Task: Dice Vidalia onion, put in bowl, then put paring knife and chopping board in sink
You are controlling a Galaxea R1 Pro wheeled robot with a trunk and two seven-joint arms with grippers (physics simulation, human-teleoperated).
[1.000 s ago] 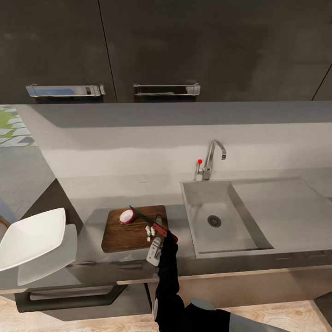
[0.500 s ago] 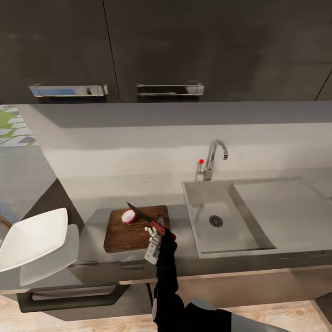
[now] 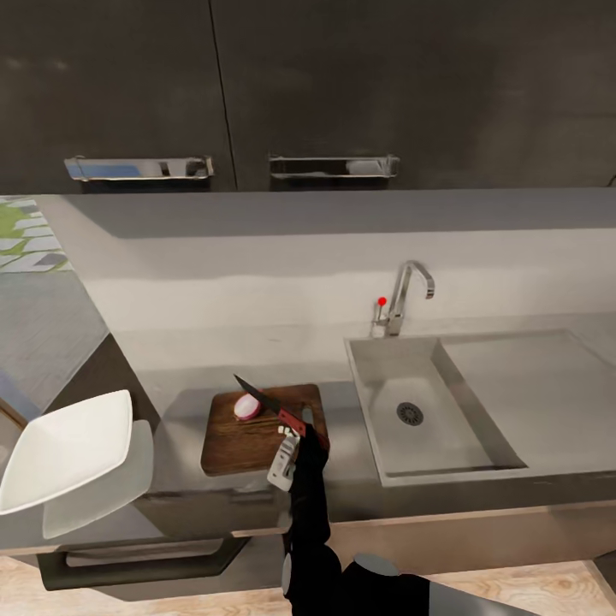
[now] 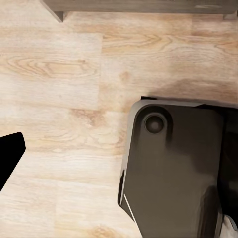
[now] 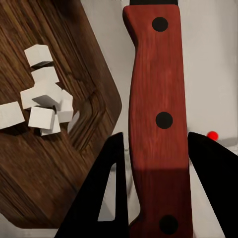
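Note:
The dark-brown chopping board [image 3: 248, 436] lies on the grey countertop [image 3: 342, 428], left of the sink [image 3: 402, 453]. The pinkish-red Vidalia onion [image 3: 246, 408] rests on the board's far part. My right gripper [image 3: 289, 443] [image 5: 157, 141] is shut on the paring knife's red handle [image 5: 157, 89]. The dark blade [image 3: 255, 392] slants above the onion's far side. Several white cubes of diced onion [image 5: 43, 96] lie on the board [image 5: 44, 168] near its rounded corner. The white square bowl [image 3: 67, 452] sits at the counter's left end. One dark finger [image 4: 9, 157] of my left gripper hangs over the floor.
A bent chrome tap [image 3: 404, 295] with a red knob [image 3: 382, 301] stands behind the basin, and the flat drainer [image 3: 539, 393] lies to its right. Dark wall cabinets [image 3: 325, 85] hang above. The left wrist view has light wooden floor [image 4: 59, 89] and my dark base [image 4: 173, 168].
The head camera has turned, so the whole scene sits further right. Relative to the board, the knife and my right gripper moved left, bringing the blade over the onion and covering the cubes.

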